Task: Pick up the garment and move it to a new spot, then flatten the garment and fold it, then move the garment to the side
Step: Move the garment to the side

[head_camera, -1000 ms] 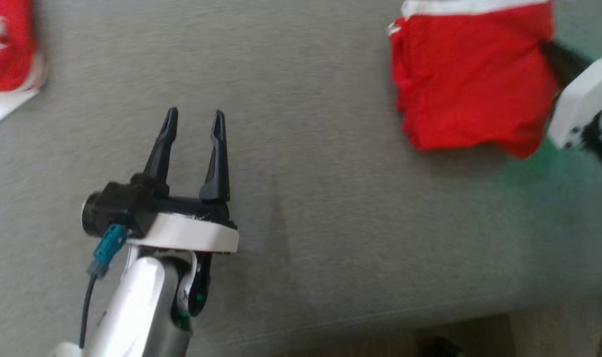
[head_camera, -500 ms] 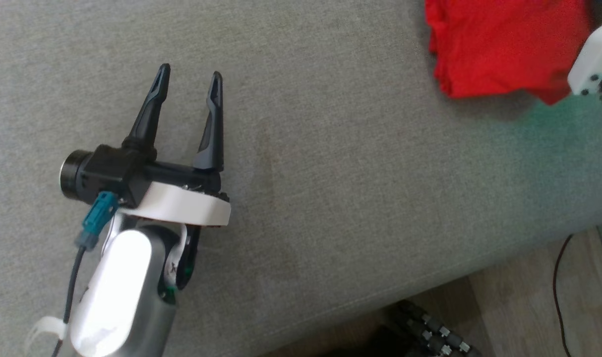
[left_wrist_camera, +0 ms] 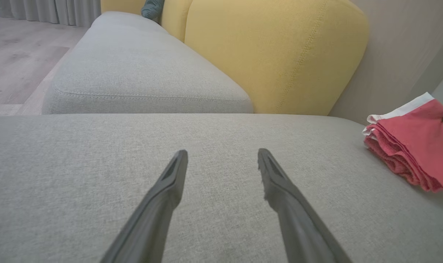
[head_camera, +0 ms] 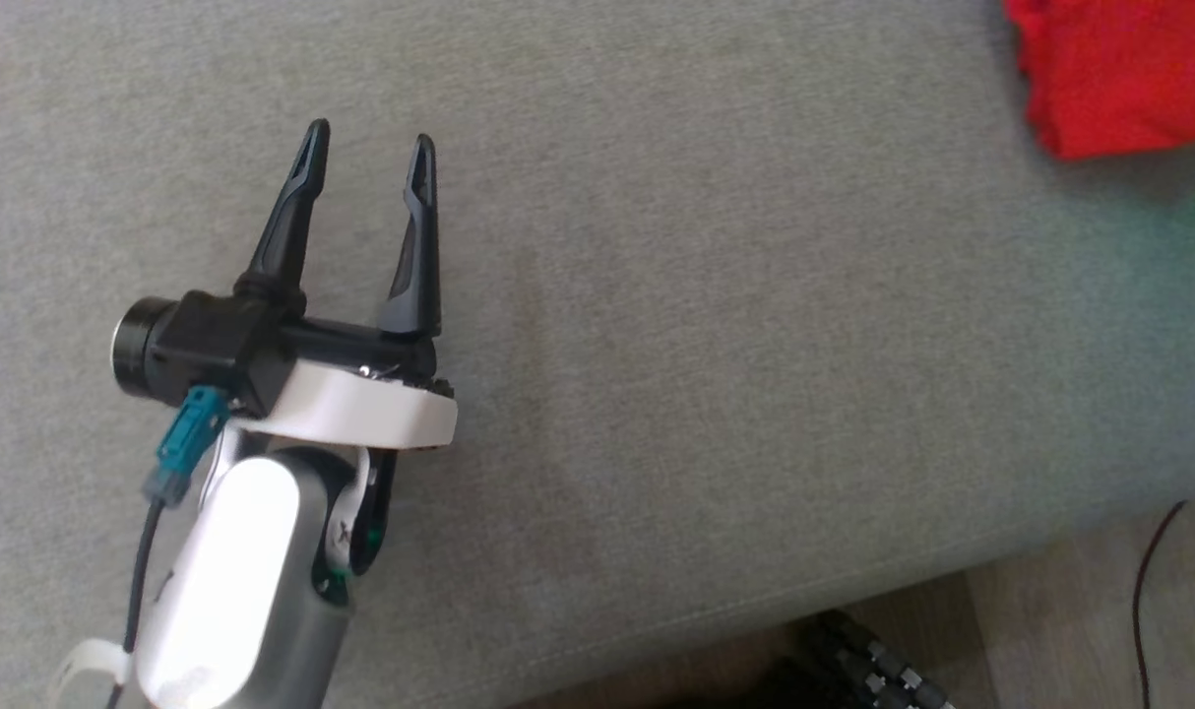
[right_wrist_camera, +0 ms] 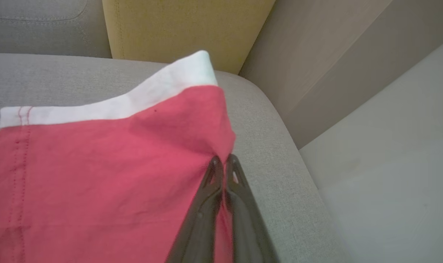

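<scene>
Right gripper (right_wrist_camera: 221,159) pinched shut on the folded red garment (right_wrist_camera: 97,168).
Its fingers press together on the cloth's right edge, the garment lying at the grey sofa seat's (head_camera: 706,345) back right corner; the left gripper (head_camera: 369,138) hangs over the seat nearer its front edge, jaws wide apart, holding nothing.

Bare grey seat cushion (head_camera: 706,345) runs from the left gripper (head_camera: 369,136) toward 2 o'clock in the head view, a free lane as far as the folded red garment (head_camera: 1119,79). In the left wrist view a yellow back cushion (left_wrist_camera: 272,54) walls off 12 o'clock. In the right wrist view a wall (right_wrist_camera: 316,54) rises just past the seat's end at 2 o'clock.
</scene>
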Motion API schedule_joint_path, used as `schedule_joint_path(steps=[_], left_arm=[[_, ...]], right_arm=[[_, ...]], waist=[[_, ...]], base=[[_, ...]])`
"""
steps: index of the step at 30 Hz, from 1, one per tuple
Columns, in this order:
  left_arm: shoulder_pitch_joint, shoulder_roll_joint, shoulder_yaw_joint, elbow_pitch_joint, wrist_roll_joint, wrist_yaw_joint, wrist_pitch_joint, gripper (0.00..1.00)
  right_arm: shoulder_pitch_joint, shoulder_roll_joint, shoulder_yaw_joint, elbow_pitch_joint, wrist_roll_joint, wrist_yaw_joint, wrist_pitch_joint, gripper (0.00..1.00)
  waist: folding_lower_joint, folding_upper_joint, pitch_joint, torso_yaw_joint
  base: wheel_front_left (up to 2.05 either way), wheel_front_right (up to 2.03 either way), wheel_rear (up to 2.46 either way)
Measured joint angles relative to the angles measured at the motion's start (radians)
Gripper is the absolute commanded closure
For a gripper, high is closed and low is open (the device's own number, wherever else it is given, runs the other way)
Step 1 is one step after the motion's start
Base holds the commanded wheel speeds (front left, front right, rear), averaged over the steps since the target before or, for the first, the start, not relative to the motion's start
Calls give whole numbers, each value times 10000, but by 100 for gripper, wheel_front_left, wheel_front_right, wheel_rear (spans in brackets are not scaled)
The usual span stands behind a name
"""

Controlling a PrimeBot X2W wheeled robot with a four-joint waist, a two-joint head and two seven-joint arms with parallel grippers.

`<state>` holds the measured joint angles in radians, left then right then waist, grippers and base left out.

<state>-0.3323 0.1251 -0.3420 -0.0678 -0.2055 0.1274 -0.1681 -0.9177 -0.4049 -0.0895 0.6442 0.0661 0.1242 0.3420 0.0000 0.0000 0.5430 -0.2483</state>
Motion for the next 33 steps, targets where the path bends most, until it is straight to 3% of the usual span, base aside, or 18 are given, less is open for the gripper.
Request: schedule_joint_path(steps=[12,14,16,17,26,33], left_arm=[[-6,-4,-10,-10,-98,58,-96,0],[-8,-6,-13,4,-100,58,-100,0],[-8,-6,-15,44,-100,59,-109,0],[-8,-8,-21,48,-100,59,-111,0],[-7,-21,-42,201,-203,63,-222,0],[15,-71,-23,564,-447,136,-412,0]], right_arm=[[-337,-100,-627,382,-1156,0,-77,100],[-361,-77,-813,403,-1379,0,-77,64],[-360,15,-1003,408,-1609,0,-84,8],[-360,88,-1103,420,-1708,0,-128,0],[-360,566,-1177,430,-2171,0,-746,0],[-351,846,-245,422,-1852,0,-1407,0]], waist=[[0,0,156,224],[0,0,134,248],[0,0,100,275],[0,0,80,292],[0,0,-186,424],[0,0,-724,617]], base=[[0,0,0],[0,0,0],[0,0,0],[0,0,0],[0,0,0],[0,0,0]])
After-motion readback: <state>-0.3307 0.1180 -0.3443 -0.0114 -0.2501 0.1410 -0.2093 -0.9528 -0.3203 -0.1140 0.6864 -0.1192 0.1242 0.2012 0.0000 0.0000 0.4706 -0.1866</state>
